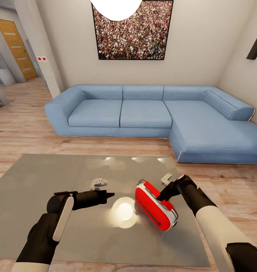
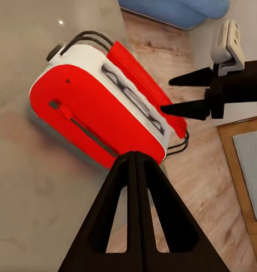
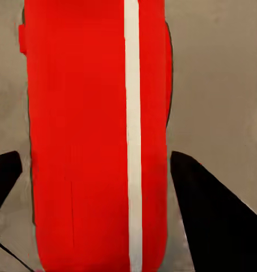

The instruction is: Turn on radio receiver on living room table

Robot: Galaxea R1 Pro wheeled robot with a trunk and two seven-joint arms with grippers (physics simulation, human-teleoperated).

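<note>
**Red radio standing upright on the grey desk, right jaws straddling it**

At the left of the head view, the left gripper point(image 1: 110, 195) hovers low over the desk point(image 1: 37, 181), its black tapered jaws pressed together to a point aimed at the radio receiver point(image 1: 155, 206). The radio stands near the desk's right edge, upright, its long axis running diagonally from the far left toward the near right. It is a rounded, glossy red box with a white trim band, black slits and a thin wire handle looping past each end. The right gripper point(image 1: 164, 196) comes in from the right, its jaws spread, one on each side of the red body; whether they touch it I cannot tell.

The desk top is glossy grey, mirroring a lamp's glare. Beyond it, light wood floor point(image 1: 26, 128), a blue L-shaped sofa point(image 1: 143, 113) and a crowd photo point(image 1: 133, 32) on a beige wall.
</note>
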